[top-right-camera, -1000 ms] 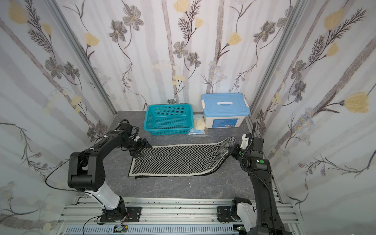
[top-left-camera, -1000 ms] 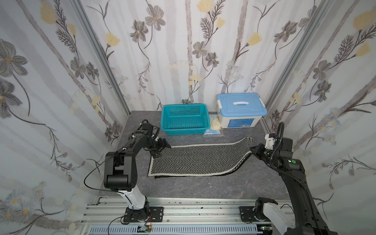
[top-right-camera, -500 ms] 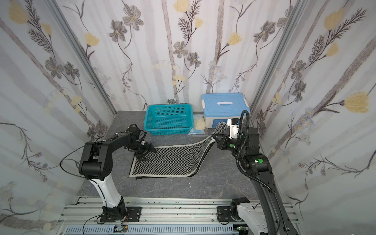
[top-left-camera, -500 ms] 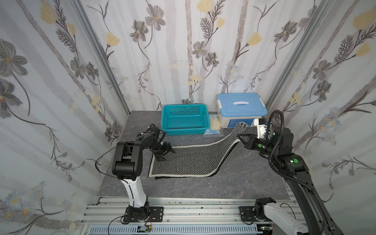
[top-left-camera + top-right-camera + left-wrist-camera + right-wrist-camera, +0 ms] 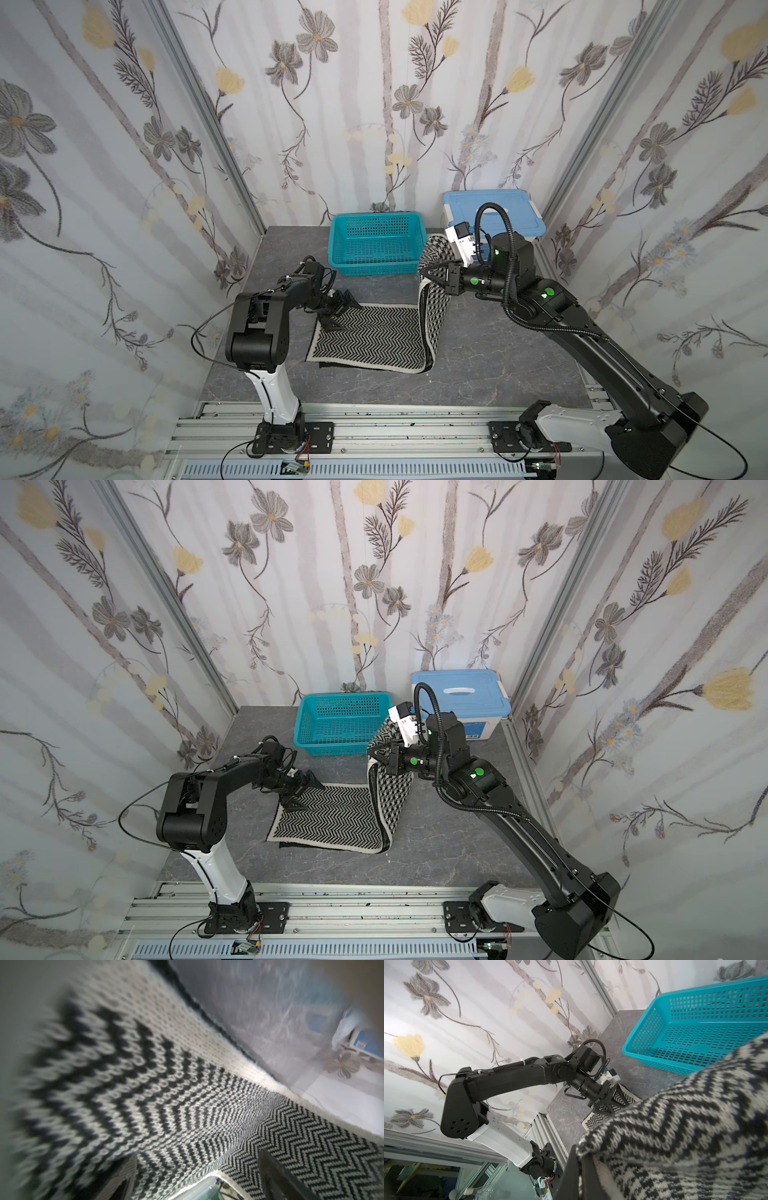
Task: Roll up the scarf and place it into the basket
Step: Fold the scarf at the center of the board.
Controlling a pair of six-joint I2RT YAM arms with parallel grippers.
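Filling left wrist view: scarf (image 5: 187,1095) (blurred)

the scarf (image 5: 370,338), a long black-and-white knit, lies partly flat on the table (image 5: 478,374) with its herringbone zigzag side up. its right end is lifted and curled back, showing the houndstooth check, raised just beside the right front corner of the basket (image 5: 374,266). this is teal plastic with perforated grid walls and stands upright behind the scarf.
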